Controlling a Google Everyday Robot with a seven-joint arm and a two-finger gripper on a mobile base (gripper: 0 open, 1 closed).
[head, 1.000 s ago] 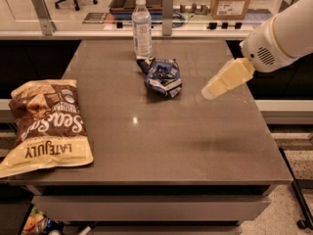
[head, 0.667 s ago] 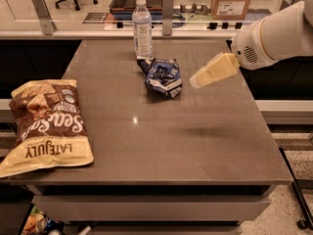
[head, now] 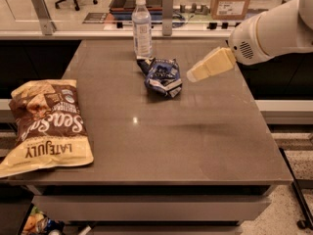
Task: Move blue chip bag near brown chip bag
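Lying on table (head: 205, 146): blue bag (head: 163, 76). Bottle (head: 142, 27) is set just behind it; brown bag (head: 46, 124) well apart, left-front; end effector (head: 193, 75) is held just right of it, opening cannot be told.

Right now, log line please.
stage: pre-grasp | tool: hovering beside blue chip bag, apart | blue chip bag: by bottle | brown chip bag: near-left table edge

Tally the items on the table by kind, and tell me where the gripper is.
Chip bags: 2, the blue chip bag and the brown chip bag.
Bottles: 1, the water bottle.
Total: 3 on the table.
The gripper hovers beside the blue chip bag, on its side away from the brown chip bag.
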